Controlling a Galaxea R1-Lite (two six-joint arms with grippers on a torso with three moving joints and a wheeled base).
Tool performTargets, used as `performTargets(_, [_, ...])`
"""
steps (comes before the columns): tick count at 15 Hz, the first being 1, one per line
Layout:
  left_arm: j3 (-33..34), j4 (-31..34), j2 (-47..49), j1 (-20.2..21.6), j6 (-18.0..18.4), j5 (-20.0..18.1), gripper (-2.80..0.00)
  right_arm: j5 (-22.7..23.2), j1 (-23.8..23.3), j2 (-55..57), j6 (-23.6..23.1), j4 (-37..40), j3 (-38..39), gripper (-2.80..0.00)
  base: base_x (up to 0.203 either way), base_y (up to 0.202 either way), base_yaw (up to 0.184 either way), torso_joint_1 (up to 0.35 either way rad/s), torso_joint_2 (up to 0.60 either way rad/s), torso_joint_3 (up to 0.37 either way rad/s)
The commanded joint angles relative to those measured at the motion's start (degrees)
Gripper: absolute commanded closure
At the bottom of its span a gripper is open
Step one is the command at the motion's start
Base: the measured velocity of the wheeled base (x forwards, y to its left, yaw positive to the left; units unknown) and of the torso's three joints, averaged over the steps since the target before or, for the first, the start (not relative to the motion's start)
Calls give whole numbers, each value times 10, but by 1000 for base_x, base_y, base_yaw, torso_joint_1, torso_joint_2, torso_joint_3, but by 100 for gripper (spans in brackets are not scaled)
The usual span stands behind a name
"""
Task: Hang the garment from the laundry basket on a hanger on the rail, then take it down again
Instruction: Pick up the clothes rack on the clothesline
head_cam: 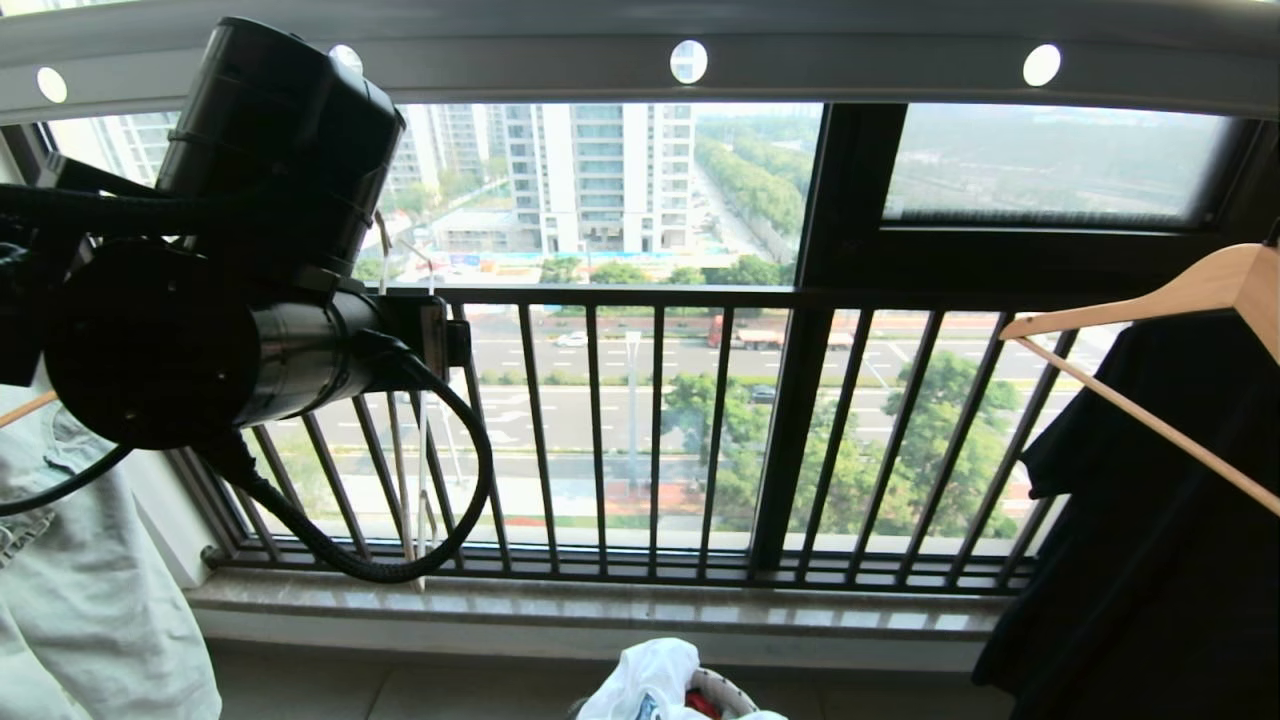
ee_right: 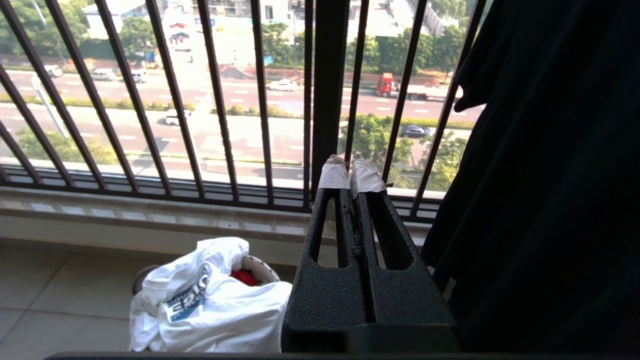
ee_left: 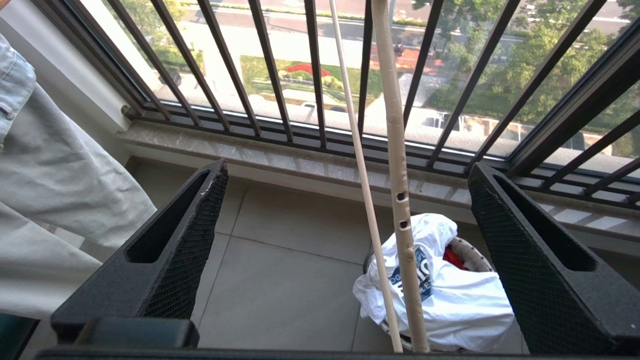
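The white T-shirt garment [ee_left: 460,295] with its blue logo lies heaped over the round laundry basket [ee_left: 475,252] on the tiled floor, seen too at the head view's lower edge, garment [head_cam: 645,680]. The cream wire hanger [ee_left: 397,165] hangs below the holed grey rail [head_cam: 690,62], thin against the railing, hanger [head_cam: 405,480]. My raised left gripper [ee_left: 347,167] is open, and the hanger's two wires run between its fingers, touching neither. My right gripper [ee_right: 351,175] is shut on nothing, higher than the basket [ee_right: 257,267].
A pale denim garment [head_cam: 80,600] hangs at the far left. A wooden hanger [head_cam: 1150,300] carries a black garment [head_cam: 1150,560] at the right. The black railing [head_cam: 650,440] and stone sill [head_cam: 600,600] stand ahead. Something red [ee_right: 245,276] lies in the basket.
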Motion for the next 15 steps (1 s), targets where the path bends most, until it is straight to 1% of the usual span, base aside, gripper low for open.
performTargets(1, [-1,2,-1,0,-2,2,-280,0,0,1,0,0,0,0,0,0,0,0,0,0])
performTargets(2, [0,2,-1,1,-2,2,-16,0,0,1,0,0,0,0,0,0,0,0,0,0])
performTargets(3, [0,2,-1,1,-2,2,0,0,0,1,0,0,0,0,0,0,0,0,0,0])
performTargets(15, [0,3,-3,1,-2,8,0,0,0,1,0,0,0,0,0,0,0,0,0,0])
